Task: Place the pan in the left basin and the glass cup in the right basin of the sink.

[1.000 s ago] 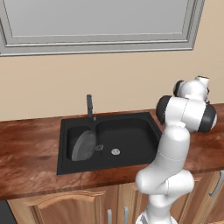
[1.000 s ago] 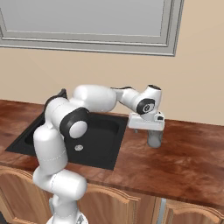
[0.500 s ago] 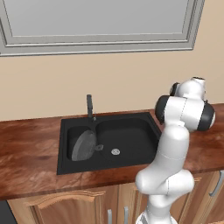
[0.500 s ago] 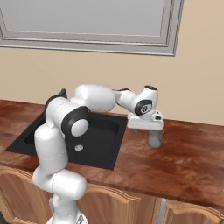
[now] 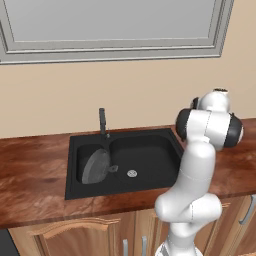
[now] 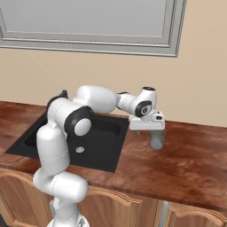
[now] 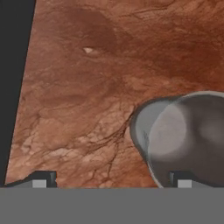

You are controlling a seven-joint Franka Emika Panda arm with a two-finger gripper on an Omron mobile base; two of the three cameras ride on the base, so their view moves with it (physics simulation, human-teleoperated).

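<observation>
Pan (image 5: 95, 166) leans in the left basin (image 5: 85, 172) of the sink (image 5: 150, 137), while the cup (image 6: 156, 140) stands on the counter (image 6: 190, 164) right of it, under the wide-open gripper (image 7: 111, 178)

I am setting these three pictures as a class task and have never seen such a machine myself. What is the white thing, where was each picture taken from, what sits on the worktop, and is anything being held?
The white thing is a jointed robot arm in a computer-drawn kitchen. Two pictures come from cameras on its base, one behind it on the left, one on the right. The third comes from a camera on its hand, looking down along the gripper, a two-fingered clamp.

The brown wooden counter holds a black double sink with a dark faucet. The pan, a dark skillet, already leans in the left basin. The right basin holds nothing but its silver drain.

The glass cup stands upright on the counter, right of the sink. The gripper hovers over it, open, off to one side. Nothing is held.
</observation>
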